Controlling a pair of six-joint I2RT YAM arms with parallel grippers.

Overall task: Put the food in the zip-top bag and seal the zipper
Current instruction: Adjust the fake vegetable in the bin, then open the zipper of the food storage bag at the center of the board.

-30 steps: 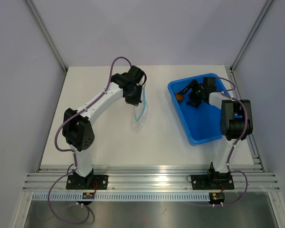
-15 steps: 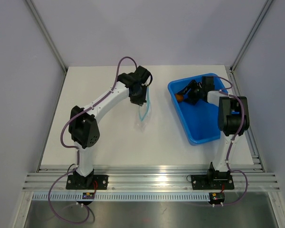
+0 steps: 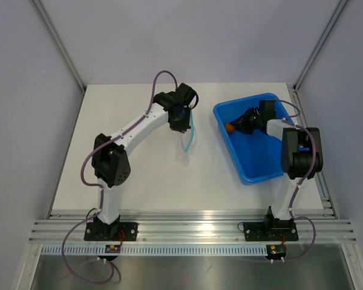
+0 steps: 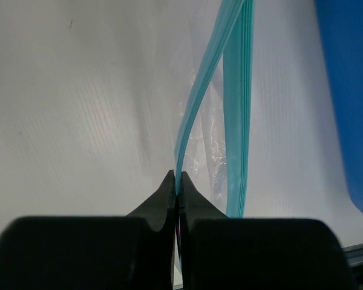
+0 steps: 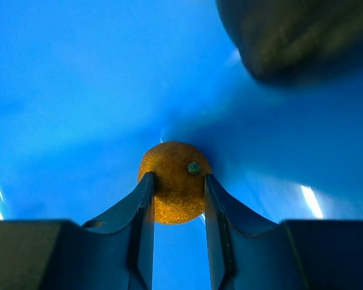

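Right wrist: reaches for seemingly light, firm, roll-prone orange fruit [image 5: 169,162] with part-open right pincer [image 5: 177,180] inside blue tray [image 5: 60,90]; beside tray, pinches limp zip-top bag [image 4: 201,142] by zipper [image 4: 239,90] in left pincer [image 4: 176,182].

lab robot cell: white table [image 3: 139,181], grey panel walls [image 3: 24,90], aluminium rails [image 3: 187,229].

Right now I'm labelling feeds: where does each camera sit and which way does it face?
Top external: above and behind the bases, facing down at the table; both arms show.
Left wrist: looks along the shut left pincer pinching the zipper.
Right wrist: looks past the right pincer reaching for the orange fruit in the blue tray.
Top and right wrist share fruit and tray.
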